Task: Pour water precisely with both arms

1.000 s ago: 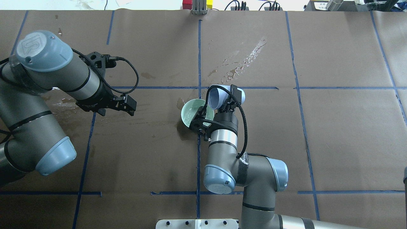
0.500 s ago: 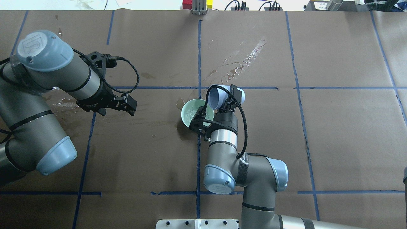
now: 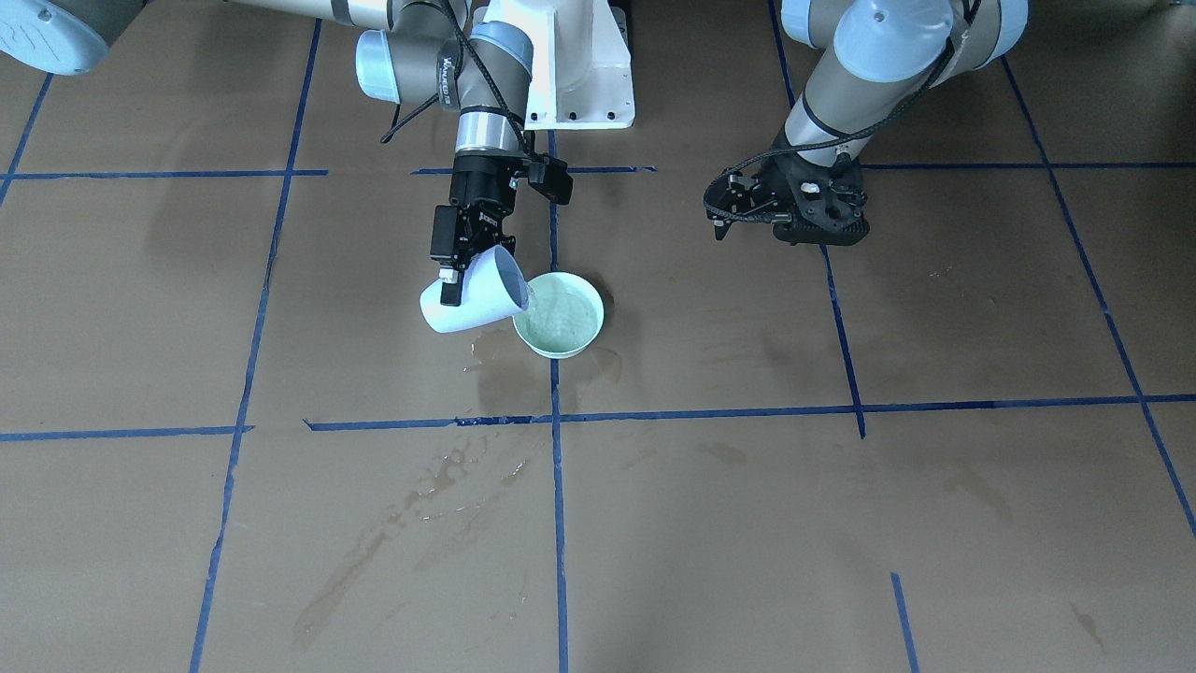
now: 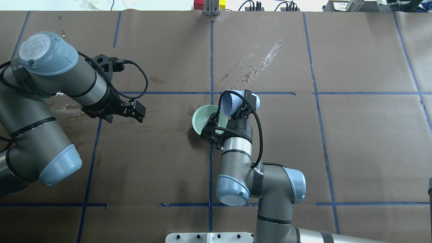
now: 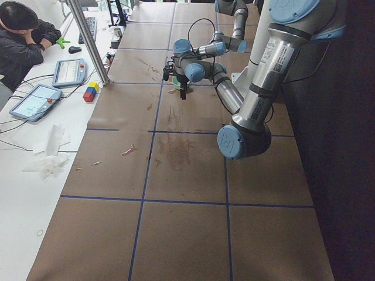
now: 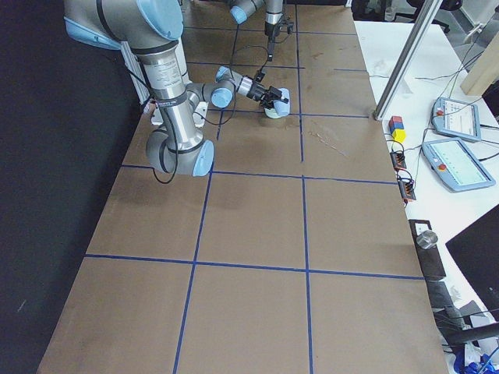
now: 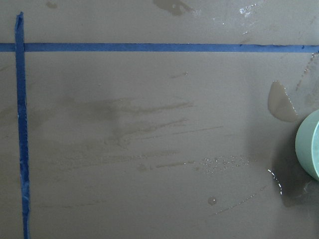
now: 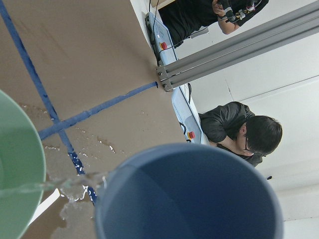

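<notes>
Right pincer point(image 3: 464, 276) clamped on tilted blue cup point(image 3: 467, 315), water point(image 8: 70, 183) off its lip into green bowl point(image 3: 559, 349).

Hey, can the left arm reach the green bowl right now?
Probably yes. Bare table lies between the left gripper and the bowl, and the bowl's near side is open. The right gripper holds a tilted cup over the opposite rim, crowding only that side.

Your tally: two arms, left arm point(image 4: 40, 98) and right arm point(image 4: 236, 155), on one white pedestal point(image 3: 579, 65). One pale blue cup point(image 3: 458, 313). One green bowl point(image 3: 561, 350). One counter point(image 4: 354, 141). Two tablets beside it point(image 5: 69, 71), point(image 5: 34, 100). Two people point(image 8: 234, 132), point(image 8: 199, 17) in your right wrist view.
</notes>
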Motion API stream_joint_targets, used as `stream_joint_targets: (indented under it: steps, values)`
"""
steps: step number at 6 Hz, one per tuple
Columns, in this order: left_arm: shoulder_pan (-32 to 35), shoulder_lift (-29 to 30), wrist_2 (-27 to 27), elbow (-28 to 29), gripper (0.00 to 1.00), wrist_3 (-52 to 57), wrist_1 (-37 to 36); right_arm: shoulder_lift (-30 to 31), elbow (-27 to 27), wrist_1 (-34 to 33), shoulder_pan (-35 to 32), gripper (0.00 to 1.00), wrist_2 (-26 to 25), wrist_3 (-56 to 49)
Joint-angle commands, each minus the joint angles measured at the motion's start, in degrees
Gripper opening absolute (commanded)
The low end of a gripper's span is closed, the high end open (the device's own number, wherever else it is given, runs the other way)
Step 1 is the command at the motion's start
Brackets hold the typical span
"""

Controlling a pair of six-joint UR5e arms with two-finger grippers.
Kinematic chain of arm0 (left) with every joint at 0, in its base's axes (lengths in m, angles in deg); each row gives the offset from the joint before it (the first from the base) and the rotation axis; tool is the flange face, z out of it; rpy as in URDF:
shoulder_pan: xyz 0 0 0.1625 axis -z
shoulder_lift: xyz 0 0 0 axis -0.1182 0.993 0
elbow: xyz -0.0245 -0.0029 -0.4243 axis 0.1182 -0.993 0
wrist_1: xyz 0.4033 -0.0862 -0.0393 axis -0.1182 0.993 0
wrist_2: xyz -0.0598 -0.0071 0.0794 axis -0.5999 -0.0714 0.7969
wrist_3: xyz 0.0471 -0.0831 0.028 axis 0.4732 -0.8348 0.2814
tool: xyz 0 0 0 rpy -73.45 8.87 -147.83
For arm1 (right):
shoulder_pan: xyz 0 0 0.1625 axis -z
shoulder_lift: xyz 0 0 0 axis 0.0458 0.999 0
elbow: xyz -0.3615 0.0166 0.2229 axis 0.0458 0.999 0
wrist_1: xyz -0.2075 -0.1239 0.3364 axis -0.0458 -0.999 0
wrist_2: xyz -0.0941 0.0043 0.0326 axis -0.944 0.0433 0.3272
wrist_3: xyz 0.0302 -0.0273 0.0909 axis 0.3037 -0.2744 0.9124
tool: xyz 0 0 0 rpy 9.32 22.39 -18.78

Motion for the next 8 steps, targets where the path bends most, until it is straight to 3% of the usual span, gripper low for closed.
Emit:
stream_joint_targets:
  steps: [1, 4, 6, 8]
  values:
    - [0.0, 0.03, 0.0, 0.02, 1.0, 0.0, 0.0, -0.05, -0.18, 0.4, -0.07, 0.0, 0.0, 0.67]
    - [0.0, 0.03, 0.0, 0.02, 1.0, 0.0, 0.0, -0.14, -0.79, 0.57, -0.07, 0.0, 0.53, 5.14]
    - [0.0, 0.29, 0.0, -0.06, 1.0, 0.0, 0.0, 0.21, -1.76, 8.52, -0.59, 0.0, 3.84, 12.39]
    - [0.0, 0.47, 0.0, -0.06, 1.0, -0.09, 0.0, 0.21, -1.85, 11.2, -1.29, 0.02, 5.88, 21.92]
